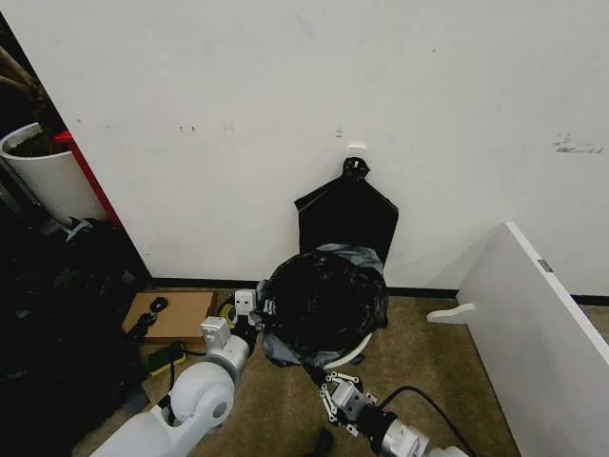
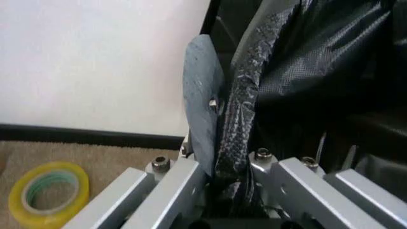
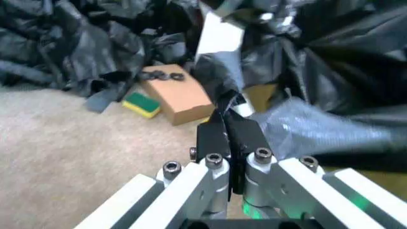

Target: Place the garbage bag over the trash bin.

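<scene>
**Nearly Seated: Bag Draped Over the Bin, Both Grippers Pinching Its Edge**

Already the garbage bag [image 1: 324, 300] sat over the mouth of the trash bin [image 1: 350, 354], which stood on the carpet close to the white wall [image 1: 285, 86], in front of a flat black bag bundle [image 1: 347, 214] hanging there. The bag's dark interior filled the opening, and its crinkled skirt hung outside the rim on the near-left side, while a strip of bare white rim showed at the near-right.

The left gripper [image 1: 249, 322] stood at the bin's left side, its jaws pressed together on a twisted fold of the bag's edge, the film running up between the fingers [image 2: 202, 119] in the left wrist view. The right gripper [image 1: 335, 386] sat at the near side, just below the exposed rim, its black pads [image 3: 213, 136] closed flat on a thin bit of film.

By my reading, the uncovered stretch lay directly above and beyond the right gripper, so that arm was the nearer one, and the bag edge would need to travel outward and down over that rim.

Smaller things lay on the floor to the left: a cardboard box [image 1: 176, 314], a green-and-yellow sponge [image 3: 141, 104] and a roll of yellow tape [image 2: 47, 195].
</scene>
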{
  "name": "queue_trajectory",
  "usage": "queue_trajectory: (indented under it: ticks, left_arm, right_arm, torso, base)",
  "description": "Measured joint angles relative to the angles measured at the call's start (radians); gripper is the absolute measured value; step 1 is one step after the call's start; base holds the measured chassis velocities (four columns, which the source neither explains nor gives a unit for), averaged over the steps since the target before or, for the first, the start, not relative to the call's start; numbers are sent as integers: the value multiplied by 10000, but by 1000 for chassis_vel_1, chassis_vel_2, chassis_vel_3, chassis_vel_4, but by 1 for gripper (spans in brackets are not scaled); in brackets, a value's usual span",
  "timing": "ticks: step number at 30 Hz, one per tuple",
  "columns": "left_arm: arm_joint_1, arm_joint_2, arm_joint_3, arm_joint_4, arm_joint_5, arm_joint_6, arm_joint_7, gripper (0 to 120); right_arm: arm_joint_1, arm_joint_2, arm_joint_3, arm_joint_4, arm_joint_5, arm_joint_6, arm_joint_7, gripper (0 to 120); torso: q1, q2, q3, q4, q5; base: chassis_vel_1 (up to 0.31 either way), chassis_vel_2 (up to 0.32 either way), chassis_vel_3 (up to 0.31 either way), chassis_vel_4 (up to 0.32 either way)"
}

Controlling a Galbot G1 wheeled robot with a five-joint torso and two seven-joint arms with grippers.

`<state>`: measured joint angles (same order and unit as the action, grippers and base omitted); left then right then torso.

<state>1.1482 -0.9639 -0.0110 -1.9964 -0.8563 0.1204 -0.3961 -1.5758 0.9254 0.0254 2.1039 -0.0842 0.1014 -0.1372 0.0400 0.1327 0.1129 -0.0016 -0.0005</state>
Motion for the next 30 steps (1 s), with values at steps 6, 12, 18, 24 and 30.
queue_trajectory:
  ticks: [6, 12, 18, 24, 30]
  left_arm:
    - [42, -92, -169, -160, -452, 211, -299, 1]
    - [220, 131, -429, -576, -1090, 479, -452, 1]
    - [270, 215, -530, -791, -1497, 642, -580, 1]
    - [283, 302, -559, -980, -1734, 819, -625, 1]
    - [340, 374, -571, -1107, -1827, 1071, -647, 1]
  right_arm:
    - [-165, 1, -229, -297, -469, 238, -71, 0]
    - [189, 360, -404, -951, -534, 182, 65, 0]
    - [423, 604, -320, -1553, -487, 122, 100, 0]
    - [582, 739, -85, -2042, -502, 20, 317, 0]
    - [738, 823, 249, -2483, -604, -279, 673, 0]
  torso:
    - [0, 0, 0, -1, 0]
    - [0, 0, 0, 2, 1]
    - [0, 0, 0, 1, 1]
    - [0, 0, 0, 0, 1]
    - [0, 0, 0, 0, 0]
  base:
    - [0, 0, 0, 0]
    - [0, 0, 0, 0]
    - [0, 0, 0, 0]
    - [0, 0, 0, 0]
    - [0, 0, 0, 0]
